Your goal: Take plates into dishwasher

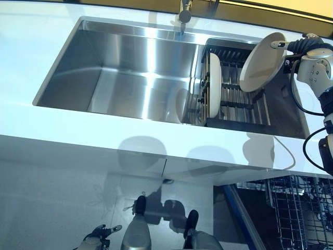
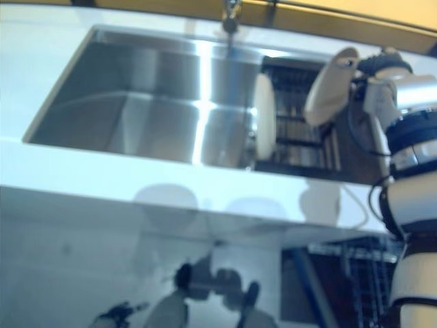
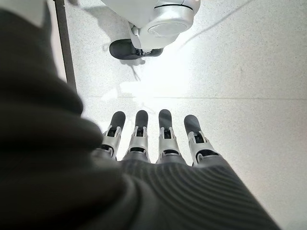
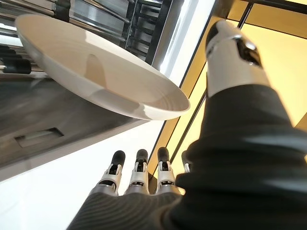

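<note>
My right hand (image 1: 304,48) is open at the rim of a white plate (image 1: 261,62), which leans in the right end of the black dish rack (image 1: 244,101). The right wrist view shows the plate (image 4: 96,72) in front of my thumb (image 4: 230,52) and my fingers (image 4: 139,175). A second white plate (image 1: 214,86) stands upright at the rack's left end. The dishwasher's wire basket (image 1: 299,208) is open below the counter at the lower right. My left hand (image 3: 158,143) hangs low over the floor, open and holding nothing.
The rack sits in the right part of a steel sink (image 1: 119,67) with a faucet (image 1: 184,13) behind it. A white counter (image 1: 104,130) runs along the sink's front edge, above the dishwasher.
</note>
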Tool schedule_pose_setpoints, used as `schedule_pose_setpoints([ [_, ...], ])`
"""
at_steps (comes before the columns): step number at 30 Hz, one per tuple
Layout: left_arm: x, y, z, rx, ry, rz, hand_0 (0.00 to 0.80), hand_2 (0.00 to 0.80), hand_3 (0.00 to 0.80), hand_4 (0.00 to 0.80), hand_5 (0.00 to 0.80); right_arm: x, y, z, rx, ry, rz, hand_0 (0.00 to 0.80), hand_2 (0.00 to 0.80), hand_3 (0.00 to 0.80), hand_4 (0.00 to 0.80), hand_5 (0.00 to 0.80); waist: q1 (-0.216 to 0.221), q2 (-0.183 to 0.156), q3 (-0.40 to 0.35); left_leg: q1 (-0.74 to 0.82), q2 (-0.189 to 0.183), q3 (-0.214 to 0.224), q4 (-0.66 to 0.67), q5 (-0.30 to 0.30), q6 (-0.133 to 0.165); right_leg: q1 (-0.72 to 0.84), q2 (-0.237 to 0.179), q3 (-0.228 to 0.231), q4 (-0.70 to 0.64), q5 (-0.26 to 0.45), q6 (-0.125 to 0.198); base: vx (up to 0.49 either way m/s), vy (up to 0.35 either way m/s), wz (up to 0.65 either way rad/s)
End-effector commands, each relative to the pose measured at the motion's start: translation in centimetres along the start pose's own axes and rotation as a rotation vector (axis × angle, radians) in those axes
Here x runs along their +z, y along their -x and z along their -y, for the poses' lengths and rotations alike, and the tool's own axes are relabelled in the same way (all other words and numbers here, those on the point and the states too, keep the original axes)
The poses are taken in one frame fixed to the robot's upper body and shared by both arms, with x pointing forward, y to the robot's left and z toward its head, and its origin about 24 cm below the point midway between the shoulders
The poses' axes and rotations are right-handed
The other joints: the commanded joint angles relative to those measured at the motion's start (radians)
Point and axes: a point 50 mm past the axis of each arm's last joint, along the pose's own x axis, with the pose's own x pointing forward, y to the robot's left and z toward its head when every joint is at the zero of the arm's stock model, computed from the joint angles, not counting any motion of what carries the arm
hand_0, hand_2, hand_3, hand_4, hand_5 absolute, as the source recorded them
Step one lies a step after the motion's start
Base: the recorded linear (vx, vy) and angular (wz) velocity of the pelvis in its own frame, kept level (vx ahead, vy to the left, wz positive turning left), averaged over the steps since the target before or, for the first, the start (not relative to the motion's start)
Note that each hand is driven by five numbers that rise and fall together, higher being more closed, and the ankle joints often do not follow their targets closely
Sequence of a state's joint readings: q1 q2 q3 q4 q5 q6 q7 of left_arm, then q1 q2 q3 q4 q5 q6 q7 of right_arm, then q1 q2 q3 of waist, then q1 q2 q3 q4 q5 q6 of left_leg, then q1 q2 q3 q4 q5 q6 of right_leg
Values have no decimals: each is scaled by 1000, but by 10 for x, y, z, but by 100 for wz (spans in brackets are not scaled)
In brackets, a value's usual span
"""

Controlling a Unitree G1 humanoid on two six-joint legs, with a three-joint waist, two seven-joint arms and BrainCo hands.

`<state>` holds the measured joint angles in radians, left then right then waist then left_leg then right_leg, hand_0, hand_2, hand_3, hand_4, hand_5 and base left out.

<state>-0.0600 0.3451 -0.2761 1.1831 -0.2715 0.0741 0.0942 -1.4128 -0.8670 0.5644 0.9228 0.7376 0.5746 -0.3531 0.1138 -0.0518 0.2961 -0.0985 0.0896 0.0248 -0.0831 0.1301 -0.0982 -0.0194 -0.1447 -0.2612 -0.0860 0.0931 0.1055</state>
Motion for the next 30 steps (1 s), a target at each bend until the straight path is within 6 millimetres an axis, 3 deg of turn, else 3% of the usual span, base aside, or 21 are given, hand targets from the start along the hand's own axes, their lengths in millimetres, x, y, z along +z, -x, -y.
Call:
schedule_pose_setpoints([
  [1, 2, 0, -12, 29, -38, 0, 0, 0, 0, 0, 0, 37, 8, 17, -61, 46, 113, 0, 0, 0, 0, 0, 3, -28, -5, 7, 33, 51, -4, -2, -37, -13, -46, 22, -1, 40, 45, 0, 0, 0],
  [30, 11, 0, -5, 3, 6, 27, 0, 0, 0, 0, 0, 17, 5, 1, 25, 95, 35, 0, 0, 0, 0, 0, 7, -5, 41, -12, 29, 53, -4, 3, -36, -34, -51, 17, -1, 48, 42, 0, 0, 0],
])
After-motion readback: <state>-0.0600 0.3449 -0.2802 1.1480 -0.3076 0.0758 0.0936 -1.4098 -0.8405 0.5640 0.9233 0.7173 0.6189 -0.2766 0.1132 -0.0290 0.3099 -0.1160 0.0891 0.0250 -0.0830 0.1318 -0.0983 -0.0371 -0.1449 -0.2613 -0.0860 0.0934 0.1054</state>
